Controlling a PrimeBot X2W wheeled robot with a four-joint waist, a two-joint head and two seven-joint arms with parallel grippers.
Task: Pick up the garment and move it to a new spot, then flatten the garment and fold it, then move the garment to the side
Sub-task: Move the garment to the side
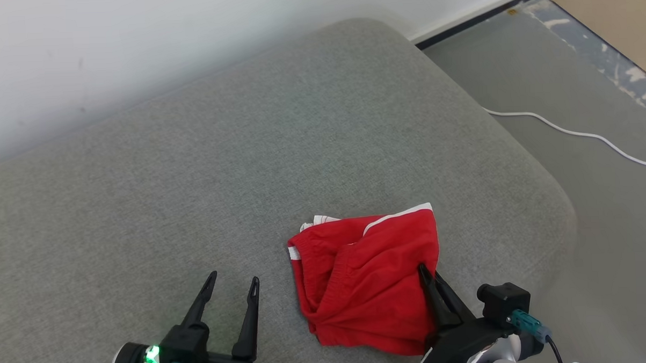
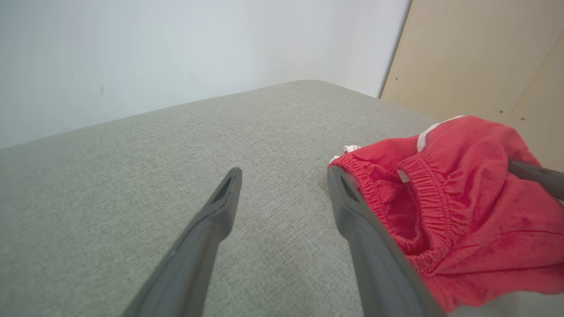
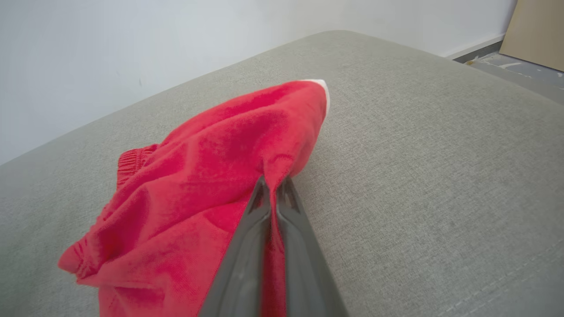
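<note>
The garment (image 1: 364, 277) is a pair of red shorts with white trim, bunched up on the grey cushion (image 1: 247, 152) near its front right. My right gripper (image 1: 424, 269) is shut on a fold at the garment's right edge, and the right wrist view shows the red cloth (image 3: 211, 176) pinched between the two fingers (image 3: 246, 246). My left gripper (image 1: 235, 281) stands open to the left of the garment with nothing between its fingers. In the left wrist view the garment (image 2: 462, 207) lies just right of the right finger (image 2: 365, 246).
A white wall (image 1: 135, 37) runs behind the cushion. To the right the cushion drops to a grey floor (image 1: 596, 166) crossed by a white cable (image 1: 568, 132). A tan panel (image 1: 613, 15) stands at the far right.
</note>
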